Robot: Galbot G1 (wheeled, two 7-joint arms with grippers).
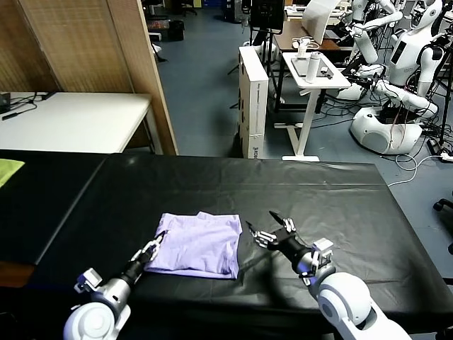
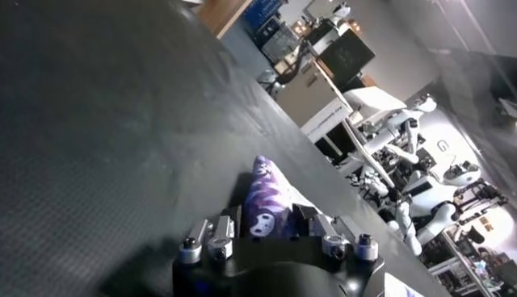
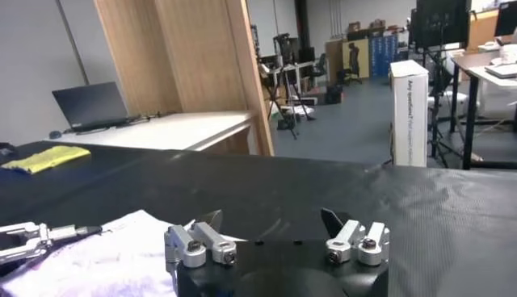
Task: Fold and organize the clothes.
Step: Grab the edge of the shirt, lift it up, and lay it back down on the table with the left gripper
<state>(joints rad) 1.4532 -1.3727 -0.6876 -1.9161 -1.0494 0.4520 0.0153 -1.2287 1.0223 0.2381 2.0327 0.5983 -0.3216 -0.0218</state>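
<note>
The clothes are one lavender T-shirt (image 1: 198, 244), lying folded on the black table (image 1: 297, 188) near its front edge. My left gripper (image 1: 157, 241) is at the shirt's left edge. In the left wrist view its fingers (image 2: 266, 216) are closing on a raised fold of the shirt (image 2: 262, 181) that shows a purple-and-white print. My right gripper (image 1: 260, 221) stands open just right of the shirt, nothing between its fingers (image 3: 271, 218). The right wrist view shows the shirt (image 3: 105, 258) to one side, with the left gripper (image 3: 24, 242) on its far edge.
A yellow-green cloth (image 1: 8, 168) lies at the far left of the black cloth. A white table (image 1: 71, 120) and a wooden partition (image 1: 92, 42) stand behind on the left. A white box (image 1: 253, 99), a small stand and other robots are beyond the table's far edge.
</note>
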